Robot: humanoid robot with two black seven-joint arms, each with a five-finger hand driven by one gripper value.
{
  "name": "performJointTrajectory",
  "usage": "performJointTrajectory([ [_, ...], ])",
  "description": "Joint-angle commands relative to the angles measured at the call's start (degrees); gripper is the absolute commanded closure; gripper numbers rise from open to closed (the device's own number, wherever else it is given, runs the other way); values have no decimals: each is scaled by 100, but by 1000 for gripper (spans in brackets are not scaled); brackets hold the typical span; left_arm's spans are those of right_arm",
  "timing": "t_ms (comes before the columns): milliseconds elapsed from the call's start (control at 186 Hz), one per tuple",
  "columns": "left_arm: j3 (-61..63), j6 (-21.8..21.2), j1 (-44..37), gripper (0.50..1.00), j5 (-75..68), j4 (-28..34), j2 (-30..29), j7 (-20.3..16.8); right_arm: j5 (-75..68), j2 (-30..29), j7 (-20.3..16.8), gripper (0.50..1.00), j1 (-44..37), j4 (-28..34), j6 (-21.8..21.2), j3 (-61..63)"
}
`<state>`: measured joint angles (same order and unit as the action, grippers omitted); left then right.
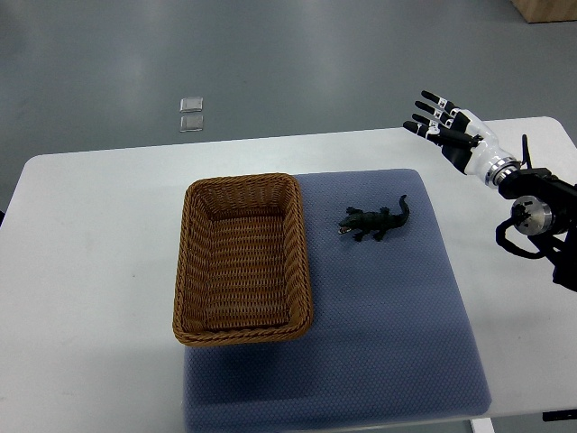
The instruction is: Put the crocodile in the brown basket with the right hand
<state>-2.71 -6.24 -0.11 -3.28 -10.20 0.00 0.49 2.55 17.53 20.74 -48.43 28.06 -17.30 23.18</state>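
While the blue mat [388,325] covers the near middle of the white worktop [90,271], the crocodile [374,222] lies on the mat's far half, just right of the brown basket [302,262] and apart from it. Its head points toward the basket and its tail curls up and away to the right. The right hand [453,133] hangs farther back and off to the right, over the far right part of the worktop, well apart from the crocodile. Its fingers [435,97] are spread and released, holding nothing, and they point toward the far left.

The mat's near edge runs close to the bottom of the picture. The right arm is cut off by the right edge, so only the wrist and a dark jointed section show. The basket's left side rests along the mat's left edge and its right side on the mat. The crocodile is small and dark, but its head, legs and tail can be made out.

The mat has a fine dotted weave. The basket is a rounded rectangle of woven wicker with sloping walls. The crocodile looks like dark moulded plastic. The hand is black with white segments. Beyond the worktop, two small clear squares [191,115] lie on the grey floor [315,54], and a wooden corner [545,9] shows at the far right.
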Motion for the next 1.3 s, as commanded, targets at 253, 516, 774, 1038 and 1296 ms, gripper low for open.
performJointTrajectory([
  [253,7,0,2,500,3,0,0,4,-9,5,-9,572,-9,-2,-19,11],
  [516,7,0,2,500,3,0,0,-5,0,5,-9,572,-26,-2,-10,11],
  [774,7,0,2,500,3,9,0,-5,0,13,26,572,-26,-2,-19,2],
  [1038,7,0,2,500,3,9,0,-5,0,22,35,572,-44,7,-89,-6],
  [1296,16,0,2,500,3,9,0,-5,0,22,35,572,-53,7,-133,-6],
])
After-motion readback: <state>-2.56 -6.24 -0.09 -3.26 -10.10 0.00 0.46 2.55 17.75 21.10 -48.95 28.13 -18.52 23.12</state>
